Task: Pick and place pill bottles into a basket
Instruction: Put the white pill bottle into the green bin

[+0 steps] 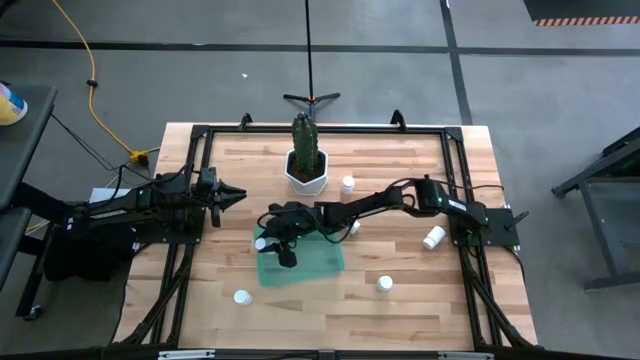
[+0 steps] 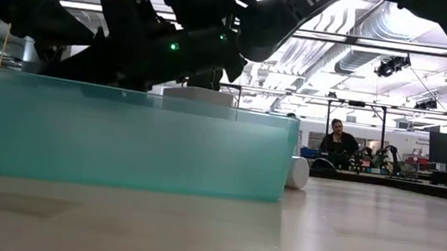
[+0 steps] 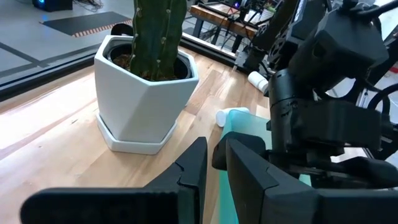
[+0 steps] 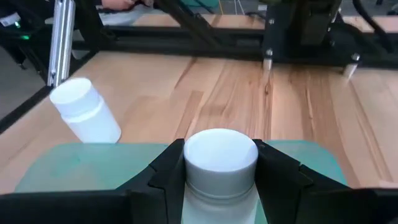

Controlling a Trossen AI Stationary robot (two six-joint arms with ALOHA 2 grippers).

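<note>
The teal-green tray lies at the table's middle front; it also shows in the low view. My right gripper reaches over the tray's left part and is shut on a white pill bottle, whose cap shows at the fingertips in the high view. Another bottle stands off the tray's front left corner. More bottles stand on the wood: one and one. Two bottles lie on their sides. My left gripper is part open and empty, left of the cactus pot. My right gripper pinches the bottle between its two fingers, one on each side, on the body just below the cap. The fingers come slanting down from the table's right. The bottle is over the tray, cap up; its lower end is hidden.
A white hexagonal pot with a cactus stands behind the tray, close to my left gripper. A black frame runs along the table's edges. A person sits in the room beyond the table.
</note>
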